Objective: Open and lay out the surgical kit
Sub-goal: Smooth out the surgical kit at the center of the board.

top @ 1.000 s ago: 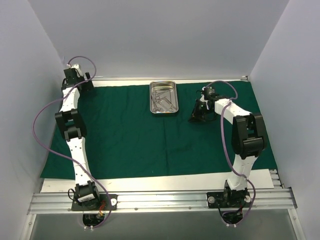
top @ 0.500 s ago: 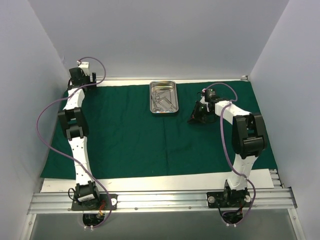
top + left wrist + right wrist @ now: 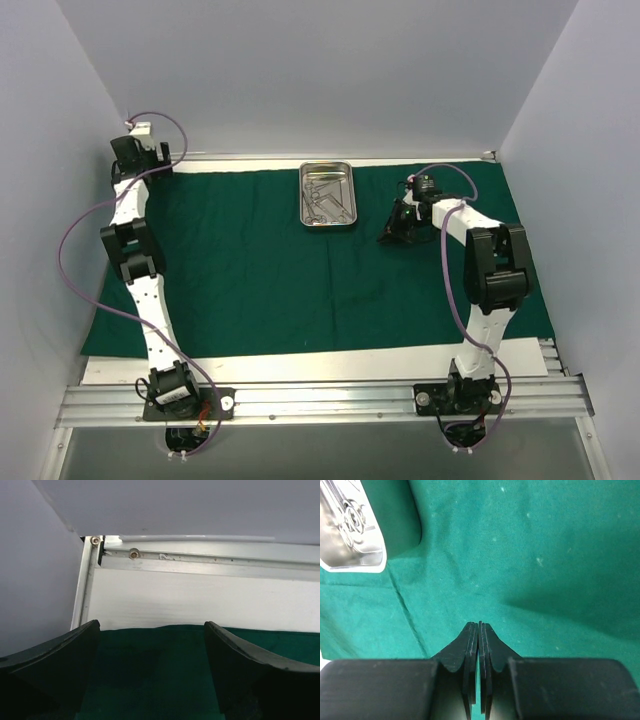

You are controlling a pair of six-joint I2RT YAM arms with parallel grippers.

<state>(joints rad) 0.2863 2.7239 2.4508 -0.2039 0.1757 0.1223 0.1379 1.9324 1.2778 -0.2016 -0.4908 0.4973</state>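
Centrally, the green drape (image 3: 300, 280) lies flat on the surface (image 3: 300, 365), with the steel tray (image 3: 328, 195) at its far edge holding the instruments (image 3: 326, 203). The left wrist view shows the left fingers (image 3: 60, 665) spread over the drape's far-left edge. The right fingers (image 3: 470, 647), pressed together, point down at the drape right of the tray.

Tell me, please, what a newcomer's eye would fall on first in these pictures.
The dark green drape, spread flat over most of the table, dominates. At its far edge, near the middle, lies a shiny steel tray with the silver instruments inside. The left pincer stands open at the drape's far left corner; the right pincer is shut beside the tray.
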